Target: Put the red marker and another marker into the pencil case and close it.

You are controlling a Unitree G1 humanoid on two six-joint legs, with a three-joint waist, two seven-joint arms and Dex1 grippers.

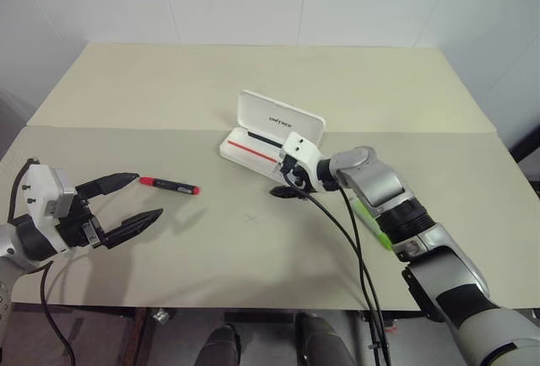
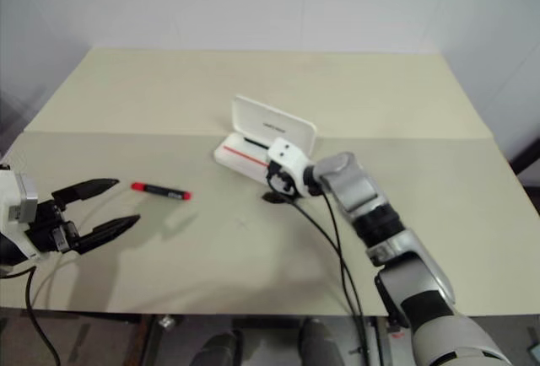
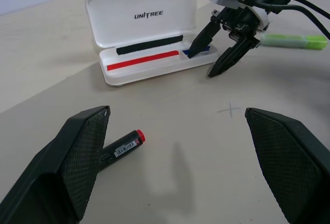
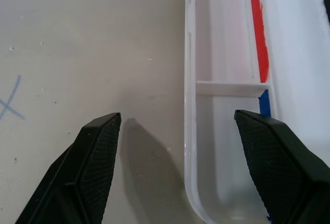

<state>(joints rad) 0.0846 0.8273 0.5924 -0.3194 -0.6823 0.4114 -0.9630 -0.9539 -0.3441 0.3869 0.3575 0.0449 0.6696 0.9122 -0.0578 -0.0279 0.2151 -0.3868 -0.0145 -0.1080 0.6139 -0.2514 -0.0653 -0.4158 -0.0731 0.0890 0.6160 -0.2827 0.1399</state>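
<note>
— What is counted on the bench (image 1: 169, 79)?

— Two markers and one case. The red marker (image 1: 169, 185), slim and cylindrical with a black middle, is laid flat at the left. The green marker (image 3: 294, 41), thicker and lime-coloured, is seen at the right, largely hidden under the right arm. The pencil case (image 1: 283, 121), a white rounded-rectangle of hard, smooth plastic, is placed at the centre with its lid raised; one red stripe, one blue stripe and one black strip are seen inside.

— And the claws?

— Two, each with two black textured fingers. The left claw (image 1: 126, 201) is spread wide and empty, near the red marker. The right claw (image 3: 219, 46) is likewise spread wide with nothing gripped, straddling the near right rim of the case.
</note>
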